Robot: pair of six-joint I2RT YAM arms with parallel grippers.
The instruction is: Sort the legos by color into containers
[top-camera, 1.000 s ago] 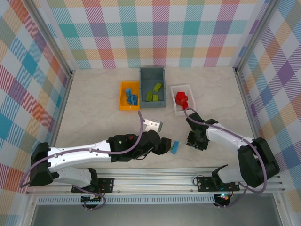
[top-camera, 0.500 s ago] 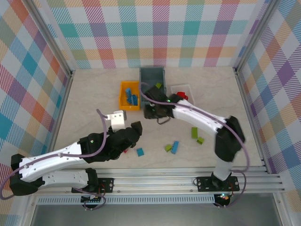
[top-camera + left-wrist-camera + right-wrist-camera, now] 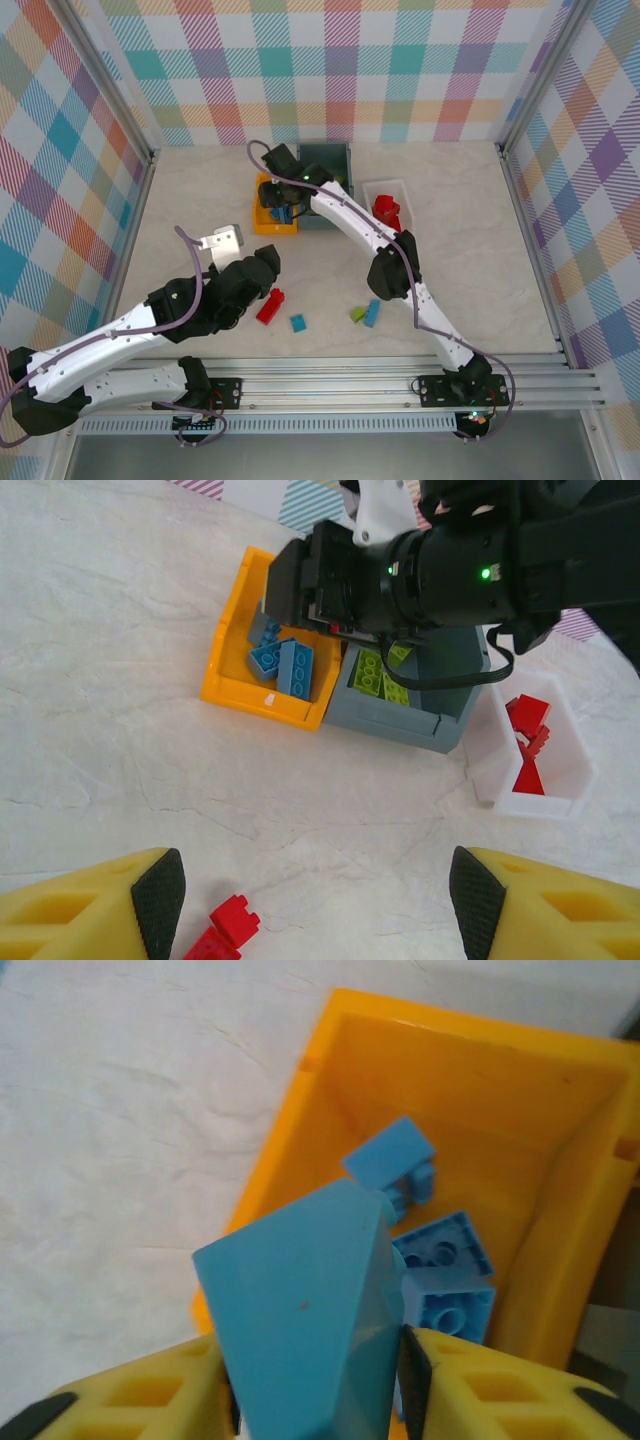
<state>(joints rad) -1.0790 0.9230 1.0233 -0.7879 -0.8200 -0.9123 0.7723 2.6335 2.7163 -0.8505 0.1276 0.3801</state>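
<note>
Right gripper (image 3: pixel 318 1395), lego (image 3: pixel 300 1300) now over bin (image 3: pixel 470 1048)

Pale marbled table (image 3: pixel 470 210) carries three bins (image 3: pixel 400 720) and loose red, blue, green bricks (image 3: pixel 268 306).

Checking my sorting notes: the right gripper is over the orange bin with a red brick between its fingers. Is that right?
Not quite: the right gripper holds a light blue brick, not a red one; the right wrist view shows it. The rest is right: it is over the orange bin, where other blue bricks lie.
</note>
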